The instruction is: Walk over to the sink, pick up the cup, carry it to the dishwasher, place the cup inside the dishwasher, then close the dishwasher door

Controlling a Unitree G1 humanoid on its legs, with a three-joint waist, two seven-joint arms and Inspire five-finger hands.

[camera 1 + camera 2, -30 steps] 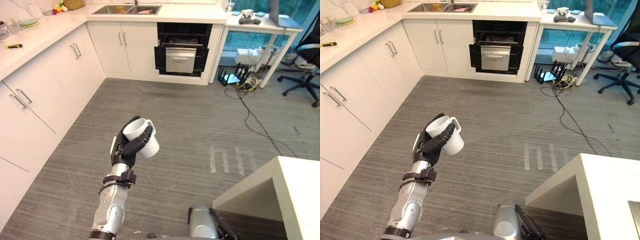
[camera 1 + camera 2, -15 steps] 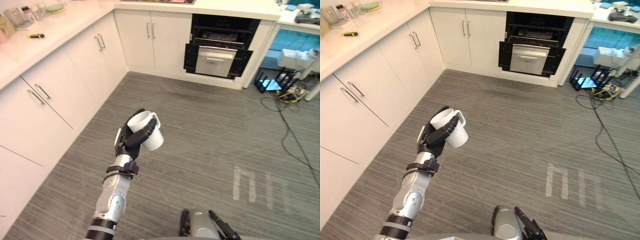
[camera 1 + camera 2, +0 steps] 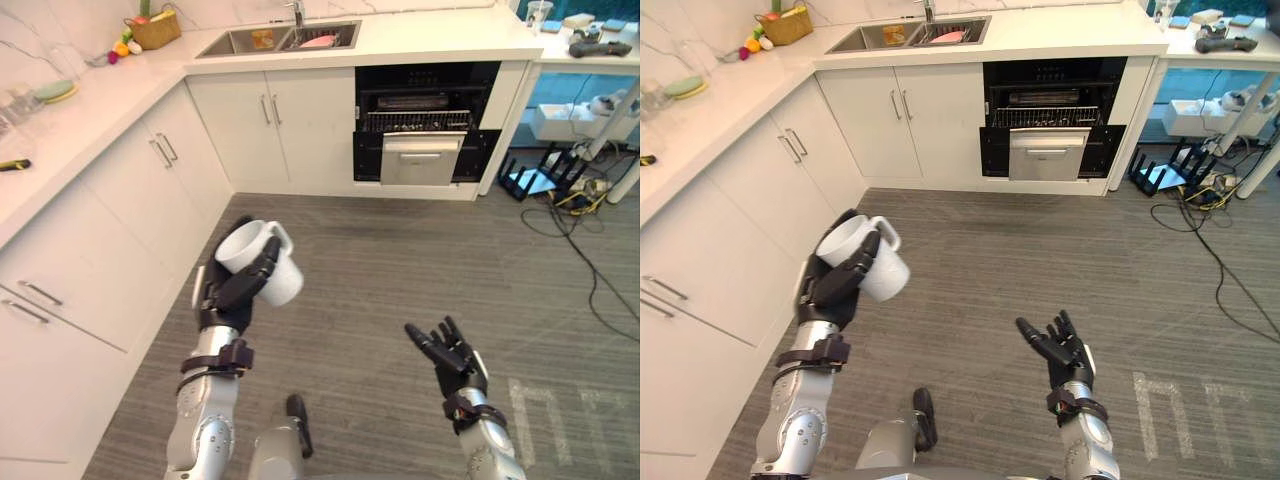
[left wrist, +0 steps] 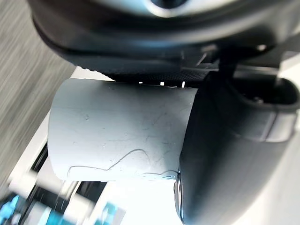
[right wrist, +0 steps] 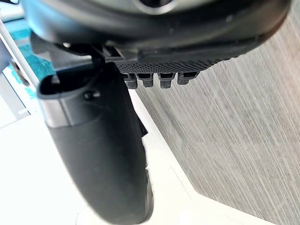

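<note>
Two stages of the job look done: the cup [image 3: 258,262] is away from the sink and gripped in the left hand [image 3: 226,297], fingers curled round its body, handle on the far side, held in the air above the grey floor [image 3: 400,270]. The right hand [image 3: 455,360], low on the robot's right, is empty, palm facing inward and fingers spread. The carry is under way; placing the cup and shutting the door are not yet done. White cabinets [image 3: 120,200] run along the left. Ahead, with nothing in the path, the dishwasher [image 3: 420,140] stands open under the counter [image 3: 430,40], a rack showing in its dark mouth, though how its door hangs is hard to make out from here. The sink [image 3: 280,40] sits just left of it, a basket [image 3: 155,30] farther left. Cables [image 3: 570,210] trail on the floor well to the right.
</note>
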